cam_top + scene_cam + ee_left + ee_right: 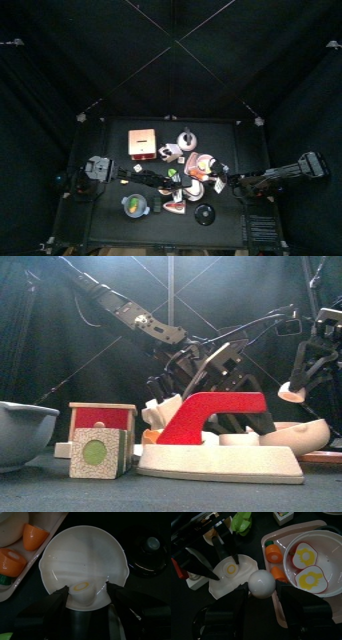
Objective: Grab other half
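Left wrist view: left gripper (87, 592) poised over white bowl (83, 564) on the table, jaws spread wide to either side of its near edge, yolk (81, 586) between them, nothing pinched yet. Right wrist view: right gripper (262, 592) pinching one white eggshell half (262, 583). Judged next: lower left jaws squarely, keep them clear of tray (13, 587), close only once both tips flank the piece; which item is the other half cannot be told.
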